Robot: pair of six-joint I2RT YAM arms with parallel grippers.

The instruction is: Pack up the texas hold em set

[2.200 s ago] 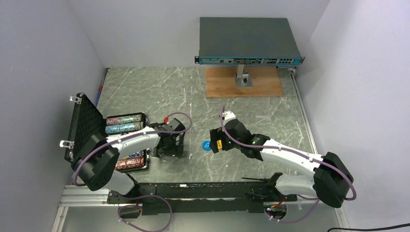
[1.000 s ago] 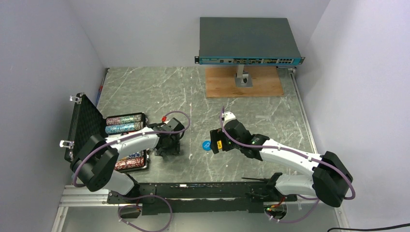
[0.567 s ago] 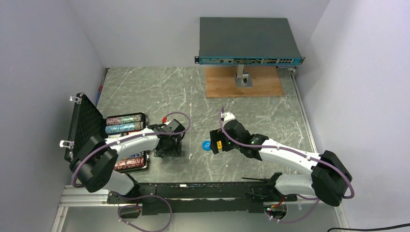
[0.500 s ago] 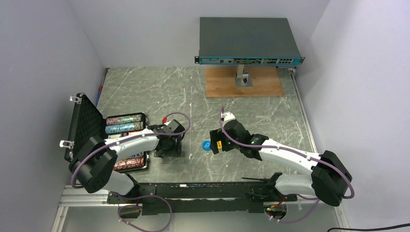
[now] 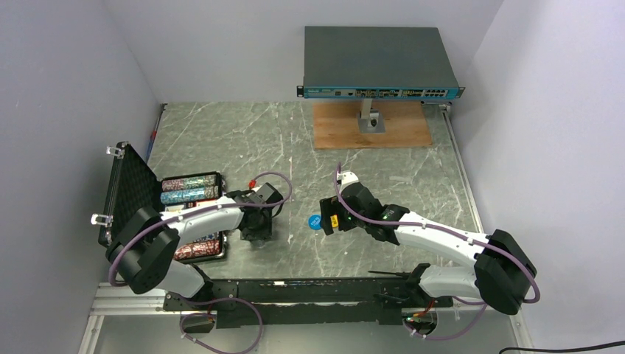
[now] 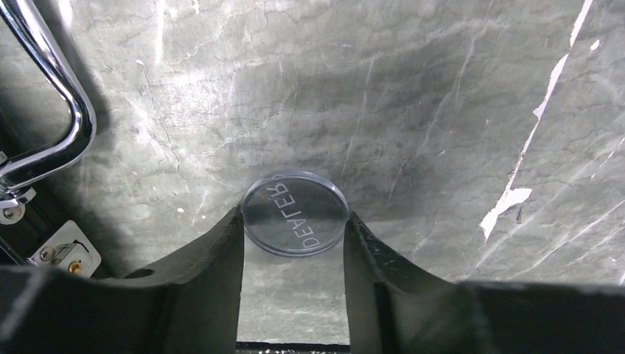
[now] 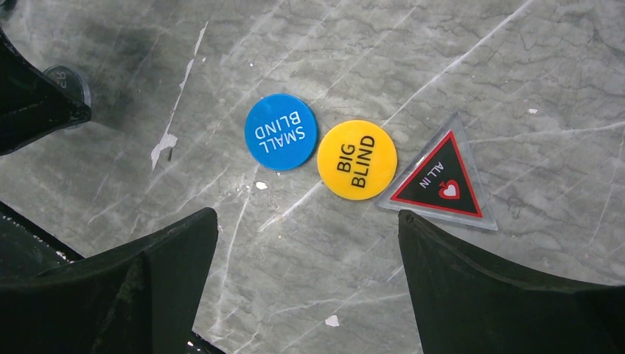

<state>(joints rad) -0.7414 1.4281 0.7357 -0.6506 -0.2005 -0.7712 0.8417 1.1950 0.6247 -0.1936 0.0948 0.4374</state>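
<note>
Texas hold em set packing is judged to be partly done. Rows of glittery multicoloured chips (image 5: 190,189) are seated in the small black briefcase (image 5: 131,193), which lies open at the left edge of the surface (image 5: 243,133) with its ridged foam lid raised. Its curved chrome handle (image 6: 55,96) is seen just beside the left claw (image 6: 293,225).

Four loose pieces are left outside. A clear dealer disc (image 6: 295,212), thin, glassy and engraved, lies flat on the surface and is pinched at its rim by both fingers of the half-closed left claw; it is not yet lifted. A blue disc (image 7: 281,132) marked small blind, a yellow disc (image 7: 357,159) marked big blind and a triangular token (image 7: 438,181) with a clear border and a red-edged black face are laid in a row, each touching or almost touching the next. The right claw (image 7: 306,215) is held wide open above them and grips nothing.

All four are smooth, flat plastic on veined grey stone, so a slippery edge grip is expected. Stowing them and closing the lid remain to be done.
</note>
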